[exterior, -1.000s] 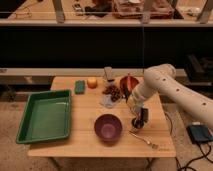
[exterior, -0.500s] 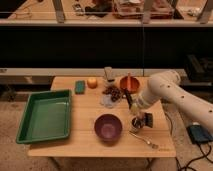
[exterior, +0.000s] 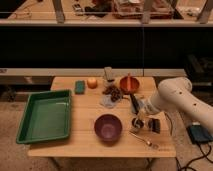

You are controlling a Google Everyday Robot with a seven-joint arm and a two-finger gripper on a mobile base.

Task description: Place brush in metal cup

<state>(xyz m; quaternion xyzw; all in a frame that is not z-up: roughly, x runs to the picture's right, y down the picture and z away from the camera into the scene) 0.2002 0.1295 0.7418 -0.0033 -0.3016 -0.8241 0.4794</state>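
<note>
The dark slim part of my gripper stands tilted near the table's right side. Its lower end is above the small shiny metal cup [exterior: 137, 122], and I cannot tell whether the brush rests inside. My gripper [exterior: 150, 123] hangs from the white arm [exterior: 175, 97] just right of the cup, well above the table top. I cannot tell whether it still touches the brush.
A purple bowl [exterior: 108, 127] sits left of the cup and a silver fork [exterior: 148, 142] lies in front of it. An orange bowl [exterior: 129, 84], a dark clump [exterior: 114, 91], a blue-grey cup [exterior: 108, 74], an orange fruit [exterior: 92, 82] and a green sponge [exterior: 79, 87] stand behind. A green tray [exterior: 45, 115] is at the left.
The arm has shifted to the right and a little lower. The gripper has moved slightly right of the cup, and its dark slim part has moved along with the arm.
</note>
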